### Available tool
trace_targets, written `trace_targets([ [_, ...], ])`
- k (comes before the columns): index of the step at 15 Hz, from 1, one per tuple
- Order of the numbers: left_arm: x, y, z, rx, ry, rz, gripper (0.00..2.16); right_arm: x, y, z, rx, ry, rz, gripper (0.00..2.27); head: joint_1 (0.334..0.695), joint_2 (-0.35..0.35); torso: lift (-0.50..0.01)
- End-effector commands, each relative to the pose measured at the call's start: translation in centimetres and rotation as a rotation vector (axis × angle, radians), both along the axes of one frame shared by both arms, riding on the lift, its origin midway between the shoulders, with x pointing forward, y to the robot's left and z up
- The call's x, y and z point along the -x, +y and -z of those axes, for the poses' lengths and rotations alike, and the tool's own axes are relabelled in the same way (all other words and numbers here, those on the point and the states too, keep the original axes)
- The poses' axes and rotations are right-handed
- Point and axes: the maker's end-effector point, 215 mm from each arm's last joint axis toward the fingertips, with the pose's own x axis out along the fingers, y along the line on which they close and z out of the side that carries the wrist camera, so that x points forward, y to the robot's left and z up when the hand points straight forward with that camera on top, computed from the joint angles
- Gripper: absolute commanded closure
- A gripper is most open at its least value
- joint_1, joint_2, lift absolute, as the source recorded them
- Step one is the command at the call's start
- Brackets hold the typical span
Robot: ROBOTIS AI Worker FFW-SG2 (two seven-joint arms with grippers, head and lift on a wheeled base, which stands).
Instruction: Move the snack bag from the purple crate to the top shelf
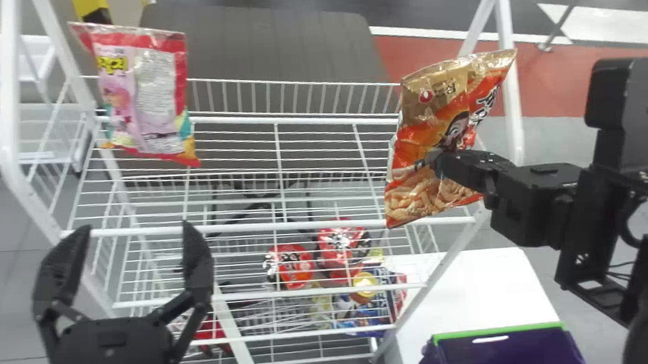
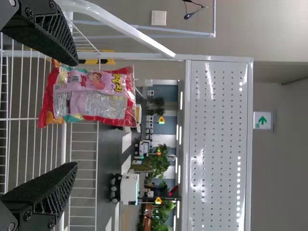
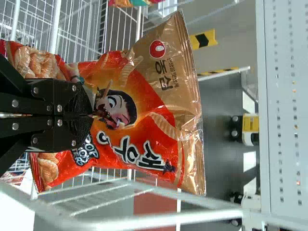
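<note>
Head cam is looking forward and down over rack point(image 1: 297, 119) and crate point(image 1: 496, 330). Left wrist cam is facing pink bag point(image 2: 91, 96) and room beyond, turned sideways. Right one, also sideways, is looking close-up at orange bag point(image 3: 163, 96). All three are sharing rack; head and left are sharing pink bag, head and right orange bag.

Crate point(image 1: 499, 331) right of lower shelves point(image 1: 196, 299)

Count: end effectors = 2, left point(image 1: 135, 230) and right point(image 1: 440, 161). Upper snack bags = 2: one orange bag point(image 1: 428, 136) is in the right end effector, one pink bag point(image 1: 144, 97) stands beyond the left. Red-and-black packages point(image 1: 290, 265), side by side, lower than both = 2. Purple crate point(image 1: 496, 332), below the right = 1.
</note>
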Motion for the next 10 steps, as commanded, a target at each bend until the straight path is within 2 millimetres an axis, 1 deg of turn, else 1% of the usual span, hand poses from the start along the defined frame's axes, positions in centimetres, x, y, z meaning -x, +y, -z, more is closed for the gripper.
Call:
trace_targets([
  [1, 0.0, -0.1, 0.0, -0.002, -0.001, 0.004, 0.07, -0.4, 2.7, 1.5, 0.035, 0.033, -0.029, 1.65, 0.695, -0.154, 0.001],
  [3, 0.1, -0.1, 0.1, -0.004, -0.001, 0.007, 0.07, -0.5, 4.0, 3.9, 0.081, 0.085, -0.031, 1.65, 0.695, -0.126, 0.001],
  [5, 0.1, -0.1, 0.2, -0.009, 0.001, 0.010, 0.07, 0.0, 5.3, 6.7, 0.130, 0.145, -0.031, 1.65, 0.695, -0.109, 0.001],
  [6, 0.1, 0.0, 0.3, -0.011, 0.002, 0.009, 0.07, 0.2, 6.0, 7.8, 0.147, 0.166, -0.037, 1.65, 0.695, -0.100, 0.001],
  [7, 0.1, -0.1, 0.3, -0.010, 0.001, 0.012, 0.07, -0.6, 6.8, 7.6, 0.161, 0.139, -0.050, 1.65, 0.695, -0.089, 0.001],
  [9, 0.0, -0.1, 0.4, -0.009, 0.003, 0.011, 0.07, -3.4, 9.3, 5.3, 0.186, -0.001, -0.094, 1.65, 0.695, -0.070, 0.001],
  [10, 0.0, -0.1, 0.4, -0.007, 0.003, 0.011, 0.07, -4.5, 10.1, 4.5, 0.190, -0.046, -0.108, 1.65, 0.695, -0.056, 0.001],
])
